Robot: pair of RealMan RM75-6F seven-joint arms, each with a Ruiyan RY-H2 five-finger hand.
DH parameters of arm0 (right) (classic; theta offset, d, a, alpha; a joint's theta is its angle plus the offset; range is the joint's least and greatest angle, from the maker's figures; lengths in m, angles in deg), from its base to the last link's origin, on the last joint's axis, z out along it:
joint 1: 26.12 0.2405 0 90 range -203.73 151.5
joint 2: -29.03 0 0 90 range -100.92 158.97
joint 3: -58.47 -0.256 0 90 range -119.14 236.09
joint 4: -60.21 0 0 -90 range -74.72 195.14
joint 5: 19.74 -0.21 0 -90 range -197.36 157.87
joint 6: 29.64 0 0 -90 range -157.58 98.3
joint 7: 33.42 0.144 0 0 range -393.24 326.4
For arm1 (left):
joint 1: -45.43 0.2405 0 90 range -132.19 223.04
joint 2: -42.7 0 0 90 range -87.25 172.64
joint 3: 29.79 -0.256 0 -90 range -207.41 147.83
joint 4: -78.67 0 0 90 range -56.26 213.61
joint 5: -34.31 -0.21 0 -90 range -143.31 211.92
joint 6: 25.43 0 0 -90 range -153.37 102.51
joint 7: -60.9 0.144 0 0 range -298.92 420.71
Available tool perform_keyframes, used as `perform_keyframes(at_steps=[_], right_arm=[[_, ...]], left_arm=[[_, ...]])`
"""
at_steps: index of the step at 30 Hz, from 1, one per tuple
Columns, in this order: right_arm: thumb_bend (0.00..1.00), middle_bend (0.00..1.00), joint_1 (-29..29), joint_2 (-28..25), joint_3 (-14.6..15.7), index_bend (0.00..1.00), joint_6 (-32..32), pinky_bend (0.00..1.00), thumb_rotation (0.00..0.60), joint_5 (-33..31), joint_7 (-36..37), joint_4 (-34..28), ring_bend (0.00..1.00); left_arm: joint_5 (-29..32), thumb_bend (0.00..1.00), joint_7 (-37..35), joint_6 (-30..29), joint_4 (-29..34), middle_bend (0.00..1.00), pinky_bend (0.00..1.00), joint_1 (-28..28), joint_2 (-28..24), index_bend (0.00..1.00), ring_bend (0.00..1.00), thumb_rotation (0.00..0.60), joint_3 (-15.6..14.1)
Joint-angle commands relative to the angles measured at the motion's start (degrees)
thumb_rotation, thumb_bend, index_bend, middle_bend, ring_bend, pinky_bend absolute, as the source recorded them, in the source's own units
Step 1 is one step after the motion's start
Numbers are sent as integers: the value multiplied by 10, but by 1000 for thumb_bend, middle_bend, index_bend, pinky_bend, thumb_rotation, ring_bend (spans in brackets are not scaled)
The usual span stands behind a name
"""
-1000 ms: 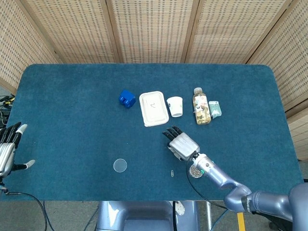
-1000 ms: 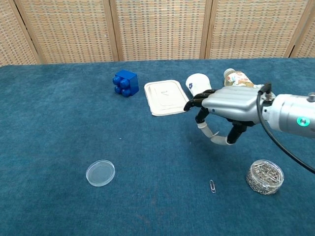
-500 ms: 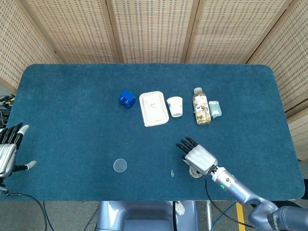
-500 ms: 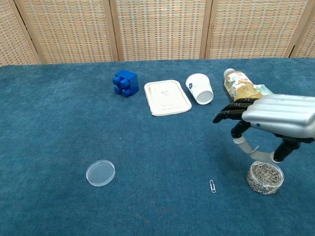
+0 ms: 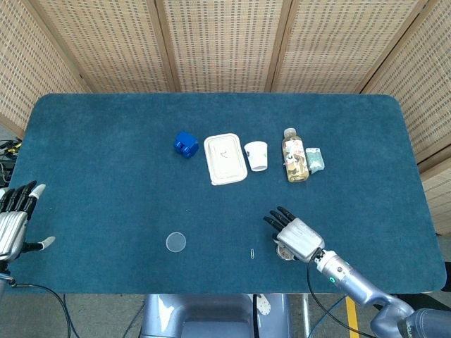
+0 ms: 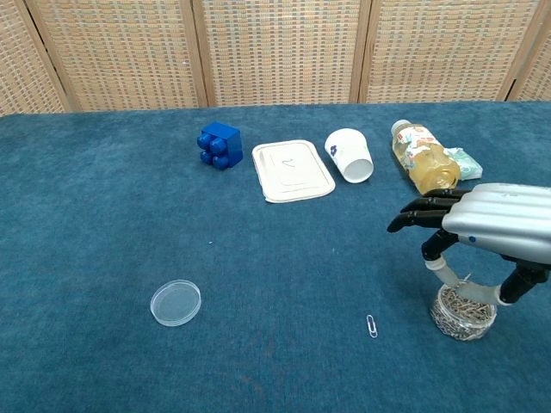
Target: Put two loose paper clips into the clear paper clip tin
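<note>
Right hand: hovers palm down over the clear paper clip tin, dark fingers stretched forward and spread, thumb hooked down to the tin's rim; whether it pinches a clip cannot be told from either view

Left hand: at the table's left edge, well apart from everything, fingers spread and grasping nothing

Clear paper clip tin: near the front edge on the right, upright, lidless, heaped with silver clips; in the head view it peeks out from under the right hand

Loose paper clip: 1 clip lies flat on the cloth, near the tin on its left, not touching it; also seen from the head view

Round clear lid: flat on the cloth, well to the left of the loose clip

Back row: blue block, white tray, paper cup tipped on its side, plastic bottle lying down, small green packet just beside the bottle

Table: covered in dark blue cloth
</note>
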Motion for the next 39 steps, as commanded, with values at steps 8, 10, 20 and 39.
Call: perform_keyframes(at_steps=[8,10,20,39], right_arm=[[440,88,-6,14,-3,642,8,0,600,3,-11,8,0],[440,88,-8,14,-2,642,10,0,600,3,-11,9,0],[186,88,-14,10,0,438,12,0,600,12,2,9,0],[181,89,-60,-54,-21,425,-110,0,600,58,15,-41,0]], left_arm=[[1,0,-4,0,-1,0,0,0,-1,0,0,600,1],[1,0,-4,0,-1,0,0,0,-1,0,0,600,1],[-2,0,-3,-1,0,0,0,1,-1,0,0,600,0],[-9,0,-11,-5,0,0,0,3,-4,0,0,600,-2]])
